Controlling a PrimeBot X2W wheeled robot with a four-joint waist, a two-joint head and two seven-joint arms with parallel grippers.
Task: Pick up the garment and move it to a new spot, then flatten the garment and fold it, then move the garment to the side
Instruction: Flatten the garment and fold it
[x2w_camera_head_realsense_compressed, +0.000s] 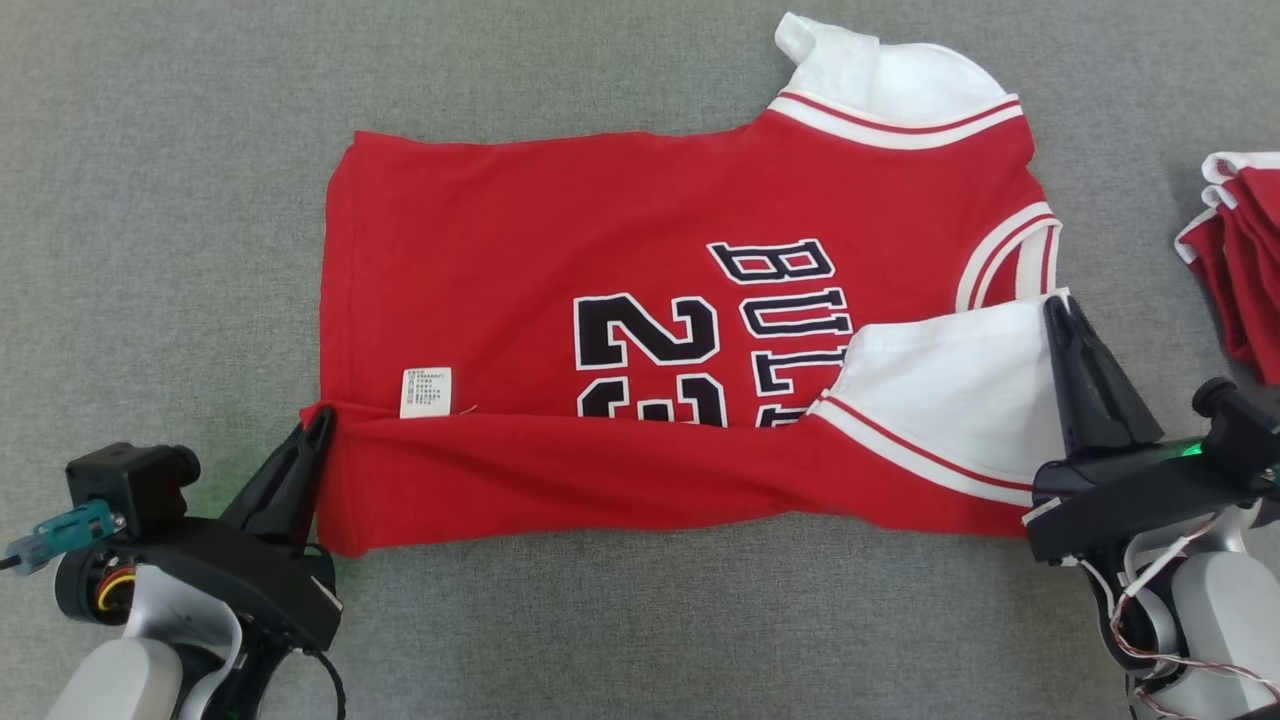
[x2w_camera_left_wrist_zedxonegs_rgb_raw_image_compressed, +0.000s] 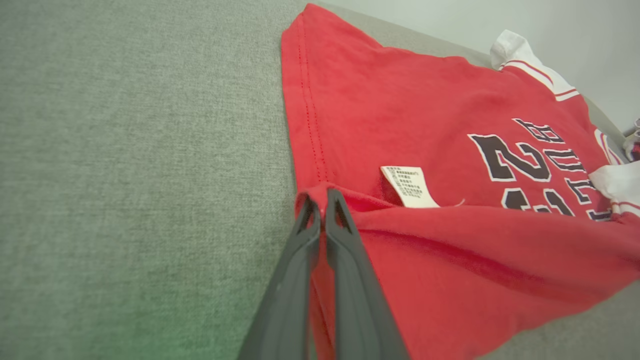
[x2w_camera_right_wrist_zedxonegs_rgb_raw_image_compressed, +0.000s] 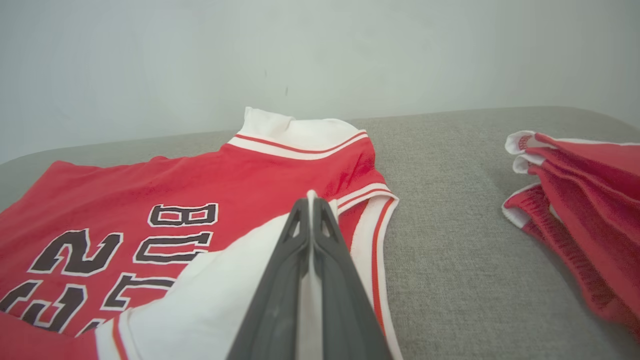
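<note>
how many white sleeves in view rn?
2. The far sleeve sticks out from the jersey at the head view's top; the near sleeve lies folded over the lettering, pinched by the right gripper. The red pile at right may hide more.

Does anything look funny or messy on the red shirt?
A little. The white care label pokes out over the red jersey beside the left gripper, and the far white sleeve sits bunched up instead of flat.
</note>
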